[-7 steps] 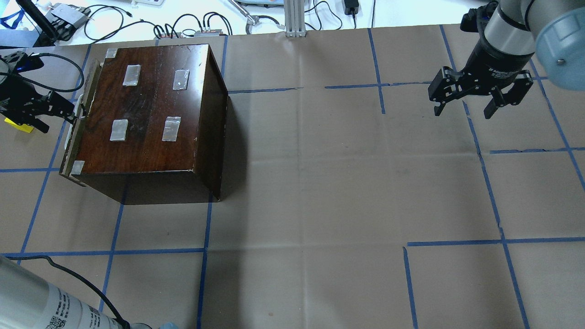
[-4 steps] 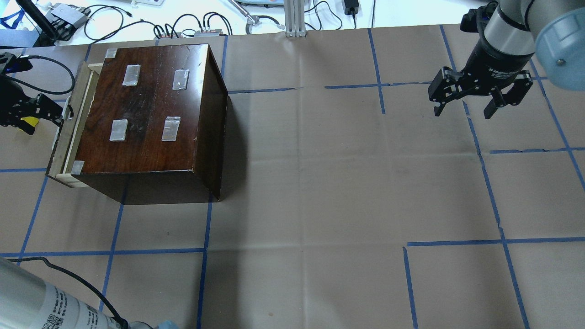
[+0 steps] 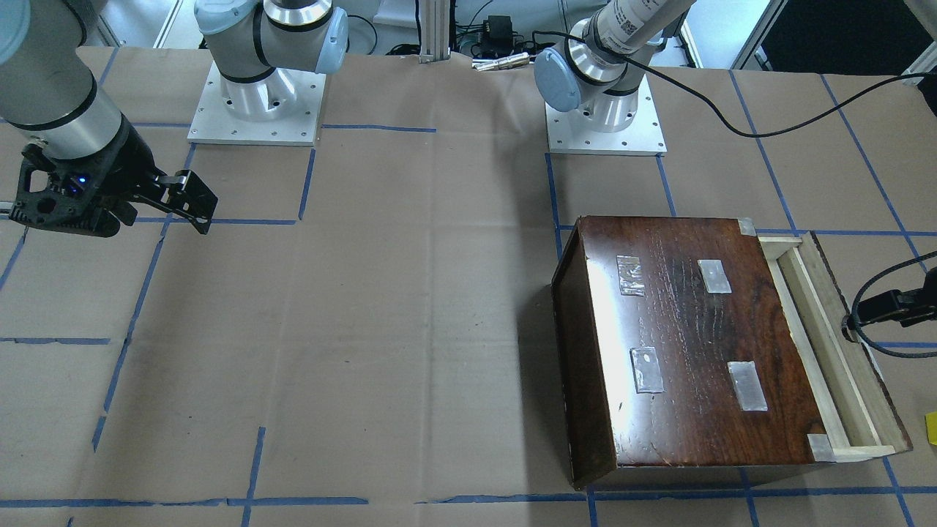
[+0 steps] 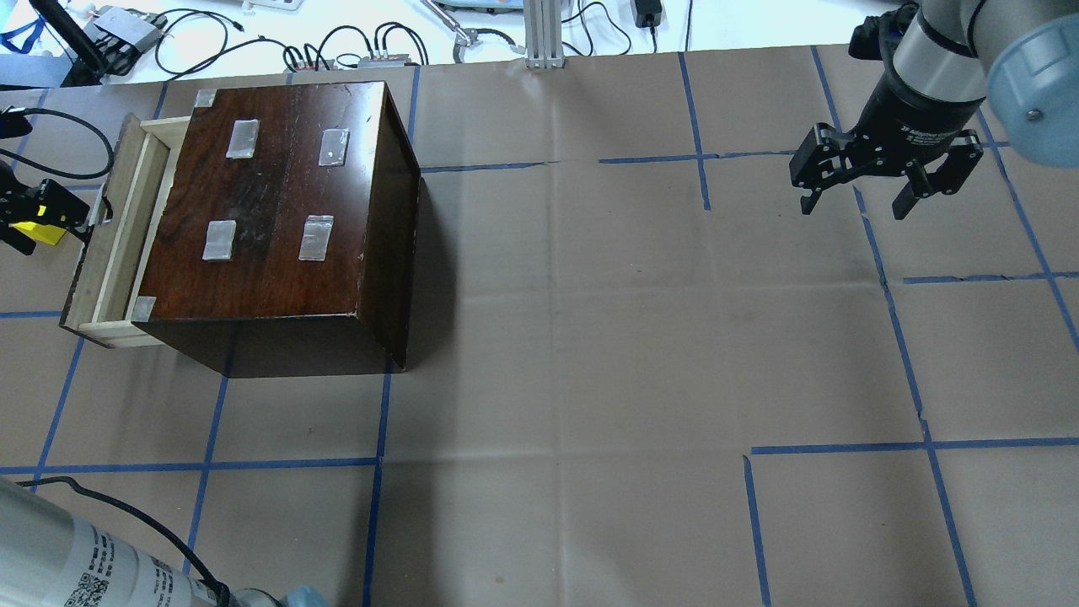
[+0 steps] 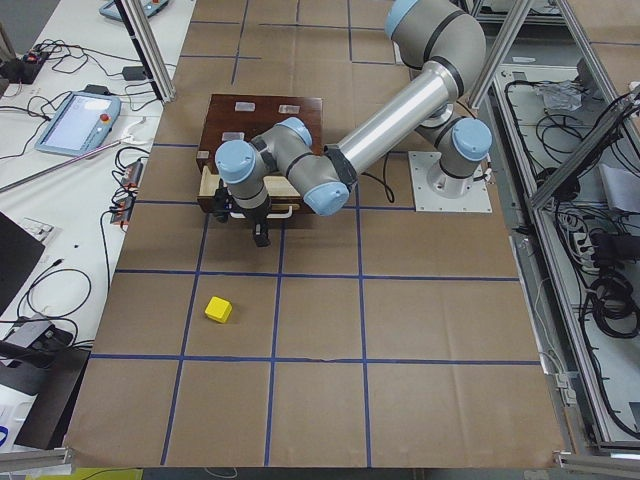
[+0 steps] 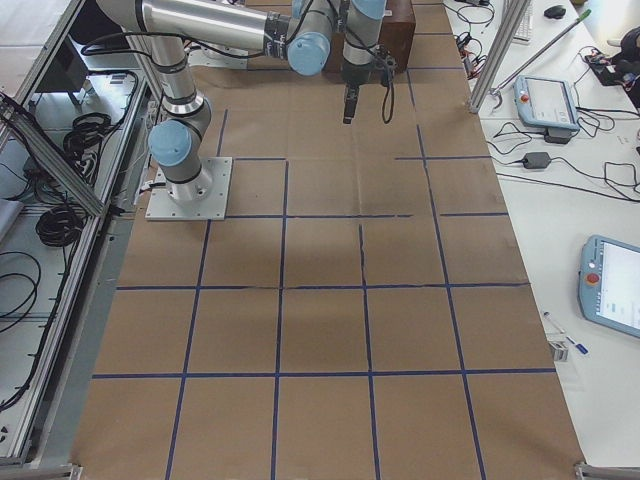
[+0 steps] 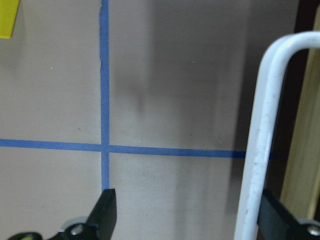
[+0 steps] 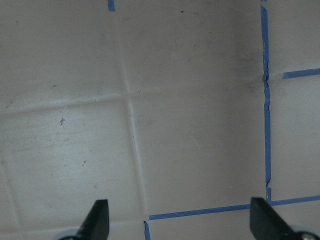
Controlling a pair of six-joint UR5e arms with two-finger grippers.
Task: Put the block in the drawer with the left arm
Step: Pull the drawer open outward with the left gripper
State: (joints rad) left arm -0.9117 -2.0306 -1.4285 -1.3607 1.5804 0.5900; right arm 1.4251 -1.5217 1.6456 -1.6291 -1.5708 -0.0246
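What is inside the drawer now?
Only bare pale wood shows in the pulled-out part of the drawer; the block lies outside on the table. The rest is hidden under the dark box.

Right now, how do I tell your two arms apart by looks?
Both arms are silver-grey tubes with pale blue joint caps. The left arm carries a loose black cable and a white QR-code label; the right arm shows a loose cable too, and white lettering on its black wrist. The left end effector and right end effector are black, two-fingered.
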